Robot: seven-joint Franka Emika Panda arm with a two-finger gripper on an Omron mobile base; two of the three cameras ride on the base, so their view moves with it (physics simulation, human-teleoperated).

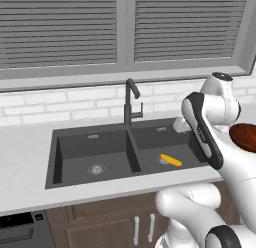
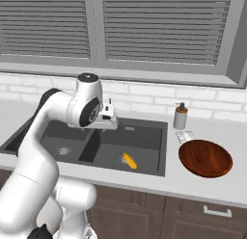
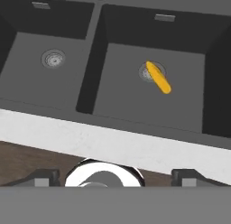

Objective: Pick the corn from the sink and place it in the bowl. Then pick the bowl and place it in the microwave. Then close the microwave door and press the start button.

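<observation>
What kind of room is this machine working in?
It looks like a home kitchen, computer-drawn rather than real. A dark double sink with a tall black faucet is set into a pale counter, with wooden cabinets below and a blind-covered window above.

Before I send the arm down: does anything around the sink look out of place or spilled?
Only the corn: it lies slantwise in the sink's right basin, across the drain. The bowl sits upright on the counter, right of the sink. No spills show.

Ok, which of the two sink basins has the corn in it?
The right basin, the one nearer the bowl. The corn lies across its drain; the left basin's drain is bare.
</observation>
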